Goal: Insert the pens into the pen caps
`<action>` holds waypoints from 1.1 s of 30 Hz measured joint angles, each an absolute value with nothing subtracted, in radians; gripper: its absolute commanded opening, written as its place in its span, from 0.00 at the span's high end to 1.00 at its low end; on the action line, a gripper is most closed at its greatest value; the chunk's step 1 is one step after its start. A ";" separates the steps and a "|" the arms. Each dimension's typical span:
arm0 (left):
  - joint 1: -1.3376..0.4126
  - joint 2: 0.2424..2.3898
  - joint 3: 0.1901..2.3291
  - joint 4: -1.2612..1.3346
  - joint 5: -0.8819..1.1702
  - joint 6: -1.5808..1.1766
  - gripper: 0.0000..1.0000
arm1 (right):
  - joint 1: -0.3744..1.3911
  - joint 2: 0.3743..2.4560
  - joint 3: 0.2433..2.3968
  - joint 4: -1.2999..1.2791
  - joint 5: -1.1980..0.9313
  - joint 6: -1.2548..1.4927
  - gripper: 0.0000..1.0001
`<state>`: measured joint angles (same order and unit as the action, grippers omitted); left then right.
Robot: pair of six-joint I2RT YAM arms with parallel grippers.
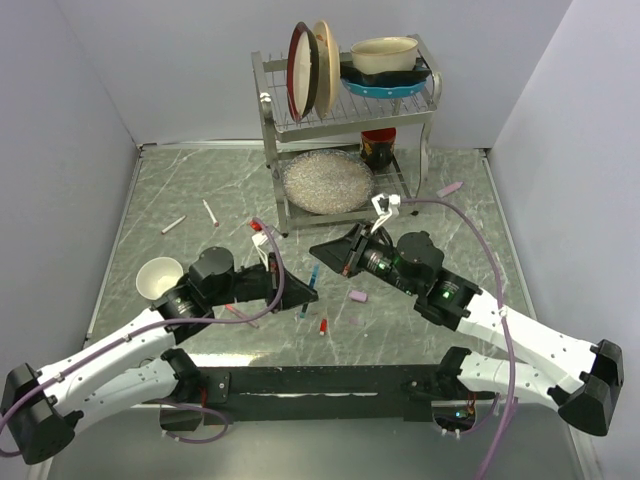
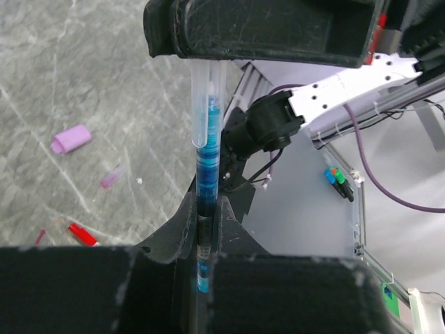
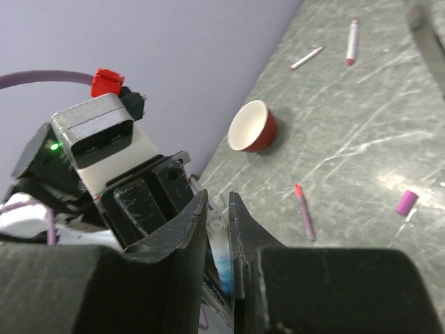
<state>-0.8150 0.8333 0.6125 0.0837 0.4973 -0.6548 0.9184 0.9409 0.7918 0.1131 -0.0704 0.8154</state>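
My left gripper (image 1: 305, 290) (image 2: 206, 209) is shut on a dark blue pen (image 2: 203, 174) and holds it above the table. My right gripper (image 1: 327, 248) (image 3: 218, 209) faces it and is shut on a clear pen cap (image 3: 221, 240) (image 2: 206, 97) that sits over the pen's tip. On the table lie a pale pink cap (image 1: 357, 296) (image 2: 71, 138), a red cap (image 1: 323, 326) (image 2: 82, 234), a magenta cap (image 3: 407, 202), a reddish-pink pen (image 1: 240, 315) (image 3: 304, 212), two white pens (image 1: 173, 225) (image 1: 211, 213) and a pale pink pen (image 1: 449, 188).
A red cup with a white inside (image 1: 158, 277) (image 3: 252, 126) stands at the left next to my left arm. A metal dish rack (image 1: 345, 120) with plates and bowls stands at the back, with a glass plate (image 1: 327, 182) on its lower shelf.
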 measured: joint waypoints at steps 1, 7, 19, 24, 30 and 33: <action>-0.815 0.839 0.614 0.078 0.496 -0.654 0.99 | 0.921 0.941 0.785 0.117 -0.060 0.817 1.00; -0.781 0.882 0.653 0.018 0.518 -0.646 0.99 | 0.956 0.947 0.754 0.150 0.043 0.821 1.00; -0.628 0.943 0.737 -0.127 0.688 -0.610 0.99 | 1.042 1.029 0.735 0.282 0.239 0.836 1.00; -0.556 0.930 0.737 -0.188 0.755 -0.607 0.99 | 1.072 1.078 0.741 0.312 0.282 0.850 1.00; -0.397 0.901 0.681 -0.018 1.005 -0.729 0.99 | 1.076 1.106 0.749 0.432 0.235 0.846 1.00; -0.372 0.901 0.674 0.091 1.092 -0.792 0.99 | 1.076 1.111 0.783 0.455 0.200 0.826 1.00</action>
<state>-0.3721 0.9012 0.6743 0.0906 1.0924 -0.7921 1.0760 1.1107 0.7826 0.4549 0.2005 0.8265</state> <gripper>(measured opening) 0.072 0.215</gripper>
